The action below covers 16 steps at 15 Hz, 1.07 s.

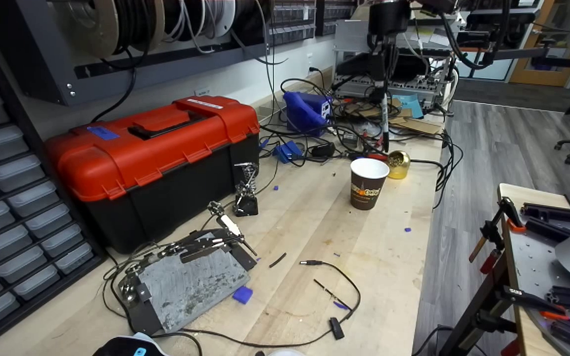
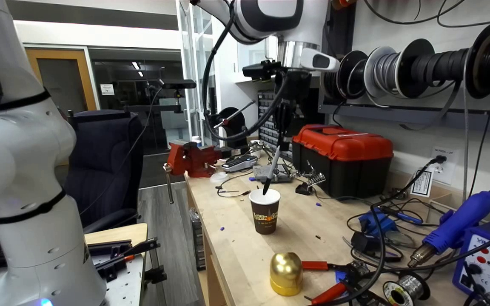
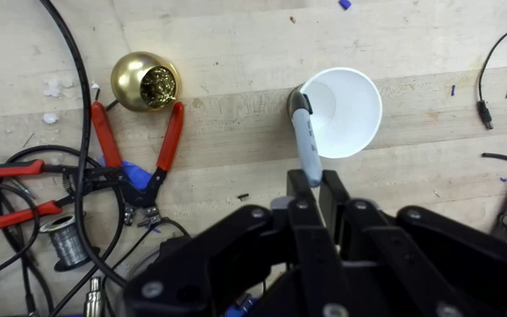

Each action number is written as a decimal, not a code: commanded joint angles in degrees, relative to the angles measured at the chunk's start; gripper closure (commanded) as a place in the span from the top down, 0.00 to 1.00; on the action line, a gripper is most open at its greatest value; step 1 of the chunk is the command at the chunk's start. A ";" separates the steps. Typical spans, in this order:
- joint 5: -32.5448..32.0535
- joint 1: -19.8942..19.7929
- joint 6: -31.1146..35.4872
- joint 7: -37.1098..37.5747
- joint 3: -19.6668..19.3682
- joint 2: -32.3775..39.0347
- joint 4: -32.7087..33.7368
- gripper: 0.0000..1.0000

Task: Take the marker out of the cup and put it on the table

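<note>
The marker (image 3: 306, 136) is a slim grey stick with a black cap, and my gripper (image 3: 313, 182) is shut on its upper end. It hangs cap down, tilted, in an exterior view (image 2: 272, 168); it also shows in an exterior view (image 1: 385, 118). The cup (image 1: 366, 185), dark brown with a white rim, stands upright on the table (image 1: 309, 227). In the wrist view the cap overlaps the edge of the cup (image 3: 350, 114) on the side of the gold ball. The cap appears above rim height, outside the cup. The cup's visible inside is white and bare.
A gold ball-shaped tip cleaner (image 3: 141, 83) and red-handled pliers (image 3: 108, 136) lie near the cup, with tangled black cables (image 3: 84, 132). A red-and-black toolbox (image 1: 166, 163) stands along the wall. A blue soldering station (image 2: 489, 255) sits at the back.
</note>
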 commanded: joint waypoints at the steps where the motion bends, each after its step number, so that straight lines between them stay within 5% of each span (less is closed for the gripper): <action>1: -3.51 0.31 -4.13 1.24 1.37 -7.24 -0.60 0.00; 9: -8.58 4.64 -16.62 0.66 8.52 -5.58 8.82 0.00; 16: -7.32 7.49 -22.81 -2.72 10.10 3.11 17.96 0.00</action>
